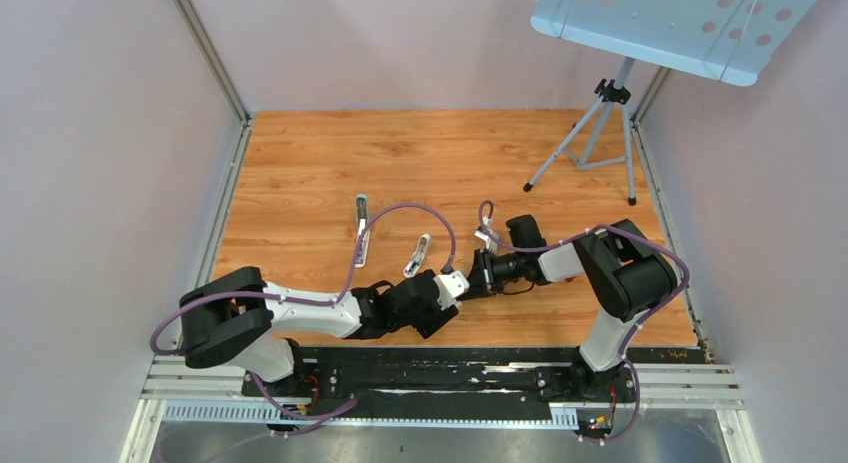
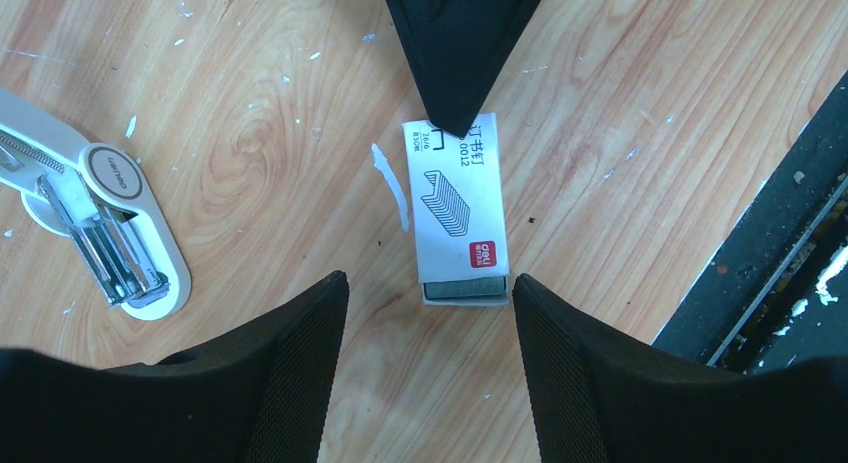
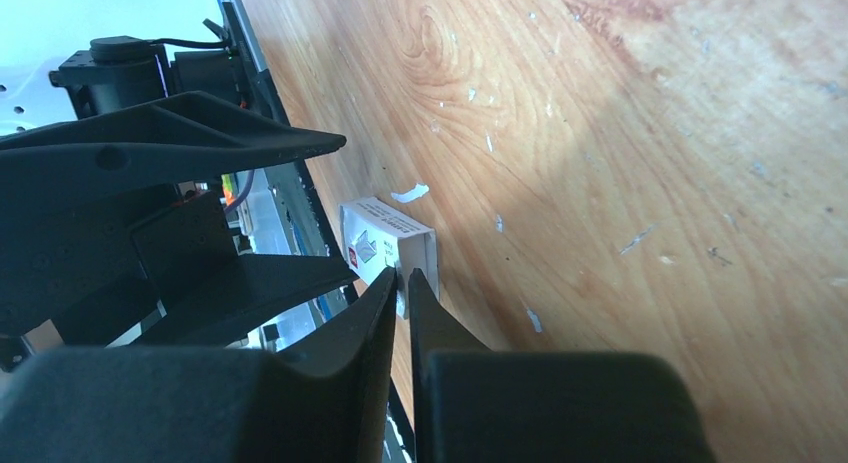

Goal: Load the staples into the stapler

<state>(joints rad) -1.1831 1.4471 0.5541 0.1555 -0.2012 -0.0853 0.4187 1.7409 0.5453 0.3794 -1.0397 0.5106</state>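
The left arm (image 1: 300, 313) lies low along the near edge of the wooden table (image 1: 400, 153), reaching rightward from its base, its wrist turned toward the middle. The left gripper (image 2: 430, 279) stands apart, its two black fingers (image 2: 300, 363) flanking the near end of a small white box (image 2: 455, 198) with a red mark, without touching it. The box is held tilted. Its near end is open, and there the staples (image 2: 466, 285) show as a grey block inside.

The right arm (image 1: 625, 273) rises from its base, folds at the elbow and sends its forearm leftward to meet the other. The right gripper (image 3: 402, 276) is nipped together on the box's far end edge, with only a thin slit between the fingers and a sliver of white at the tips.

The stapler (image 2: 120, 228) lies opened on the table beside the box, on the left in the left wrist view, its metal channel bare and facing up, clear of both grippers
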